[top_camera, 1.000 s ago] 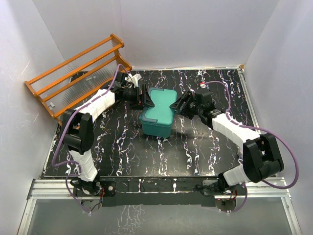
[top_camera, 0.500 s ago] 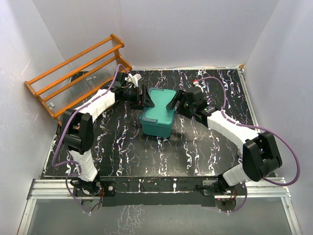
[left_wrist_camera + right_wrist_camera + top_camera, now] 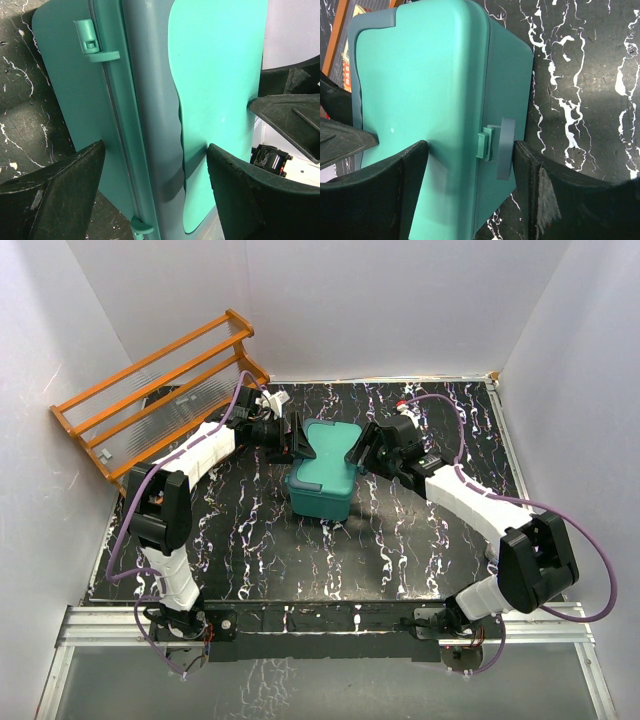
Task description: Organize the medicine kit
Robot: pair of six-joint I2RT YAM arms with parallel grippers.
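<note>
The teal-green medicine kit [image 3: 322, 475] stands mid-table with its lid down. My left gripper [image 3: 297, 437] is at its far left edge. In the left wrist view the left gripper [image 3: 155, 150] is astride the kit [image 3: 220, 75], one finger on the hinge wall and the other on the lid top, pinching that edge. My right gripper [image 3: 358, 450] is at the kit's right side. In the right wrist view the right gripper [image 3: 471, 150] straddles the kit [image 3: 420, 75], one finger over the lid and the other touching the grey latch [image 3: 504, 150].
An orange rack with clear ribbed shelves [image 3: 150, 390] leans at the back left, close behind the left arm. White walls enclose the black marbled table [image 3: 300, 560] on three sides. A hinge clip [image 3: 92, 45] sticks out from the kit's wall.
The right gripper has moved in toward the kit's right edge and now sits over the latch, its jaws widening then narrowing a little. The left gripper and the kit have not moved.
</note>
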